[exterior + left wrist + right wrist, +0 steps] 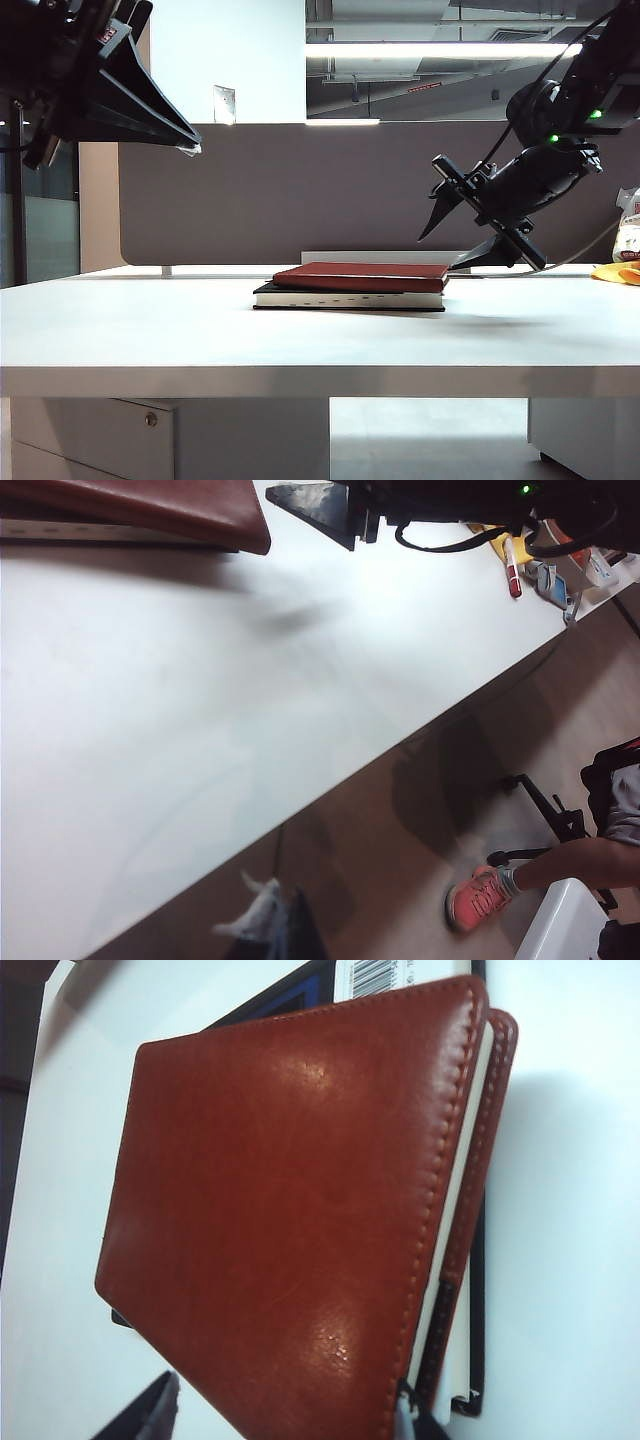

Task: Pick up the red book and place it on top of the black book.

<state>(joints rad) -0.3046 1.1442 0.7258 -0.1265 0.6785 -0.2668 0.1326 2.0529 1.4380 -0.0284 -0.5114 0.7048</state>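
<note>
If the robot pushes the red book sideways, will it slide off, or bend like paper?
The red book lies flat on the black book, so it probably slides rather than tips or rolls. Its glossy stitched cover looks stiff, so it likely won't flop. The right gripper hangs open beside it; the left gripper is up high.

Right gripper [462, 232] hangs at the right of the exterior view, arm angling down from the upper right corner, jaws spread wide and empty; left gripper [190, 147] sits high at upper left, its jaws unreadable
</note>
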